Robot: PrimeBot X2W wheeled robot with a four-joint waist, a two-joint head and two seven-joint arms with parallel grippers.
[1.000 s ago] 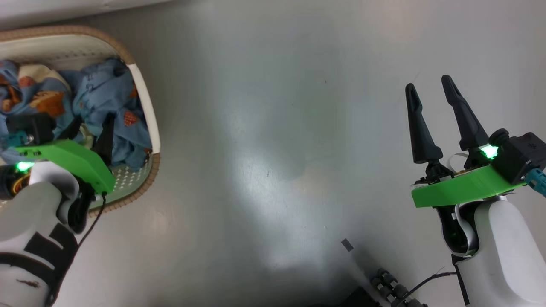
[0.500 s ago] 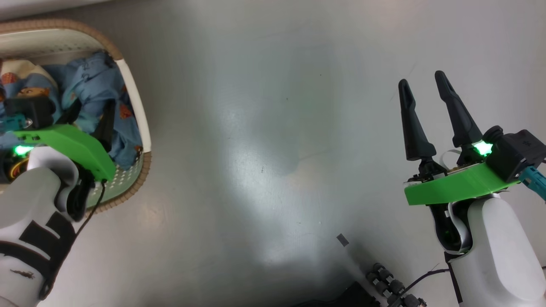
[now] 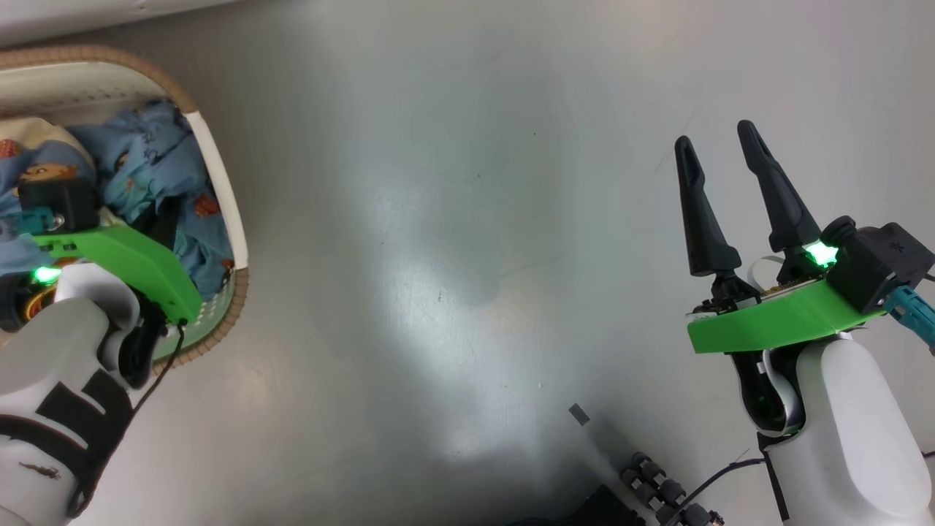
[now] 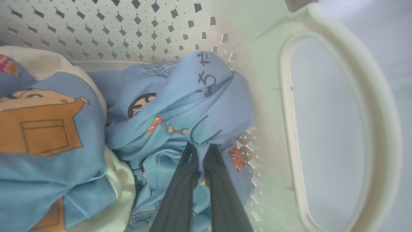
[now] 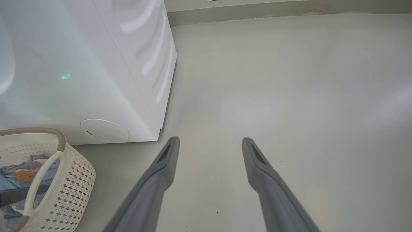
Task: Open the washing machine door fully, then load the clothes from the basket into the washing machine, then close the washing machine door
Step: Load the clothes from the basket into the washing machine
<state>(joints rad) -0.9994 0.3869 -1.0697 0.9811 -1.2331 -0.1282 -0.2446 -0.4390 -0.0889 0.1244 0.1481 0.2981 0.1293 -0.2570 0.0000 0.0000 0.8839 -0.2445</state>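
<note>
1. Left gripper [image 4: 199, 146]: two dark fingers pinching a fold of the light blue cartoon-printed fabric clothes [image 4: 180, 106]; two crumpled bundles, one at the tips, one left of them.
2. One cream-white perforated plastic basket [image 4: 145, 29] around fingers and clothes.
3. Right gripper [image 5: 209, 141]: two fingers spread, holding nothing.
4. One big white boxy washing machine [image 5: 80, 64] beyond, left of those tips.

Both forearms are smooth white shells. The left forearm [image 3: 44, 358] carries black bands and a thin black cable [image 3: 175, 349]. Each wrist bears a bright green plate [image 3: 774, 321], a glowing green light [image 3: 819, 253] and a black camera box [image 3: 876, 267] with a teal plug [image 3: 909, 310]. The right gripper [image 3: 716, 137] and the left gripper [image 4: 200, 149] each have two long, dark, tapered fingers [image 3: 778, 197].
</note>
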